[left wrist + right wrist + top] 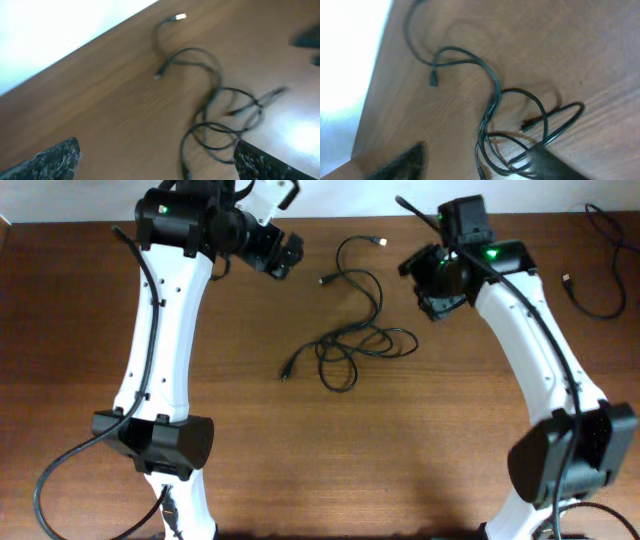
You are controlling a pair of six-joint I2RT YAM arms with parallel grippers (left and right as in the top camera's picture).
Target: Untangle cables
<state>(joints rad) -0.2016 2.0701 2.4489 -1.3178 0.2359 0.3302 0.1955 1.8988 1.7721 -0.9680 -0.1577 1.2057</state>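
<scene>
The desk (pixel 400 440) carries the cables (pixel 352 340) as one loose tangle at mid-desk, long axis running from a far silver plug (pixel 380 242) to a near plug (pixel 286 373). The tangle lies between the left gripper (pixel 285 255) and the right gripper (pixel 425 280); the right appears slightly nearer the loops. The left gripper has fingers spread wide, the right is part open, both holding nothing.

Low in the right wrist frame, the cables (pixel 497 92) run off the bottom edge, their loops partly hidden behind a blurred finger (pixel 550 161).
</scene>
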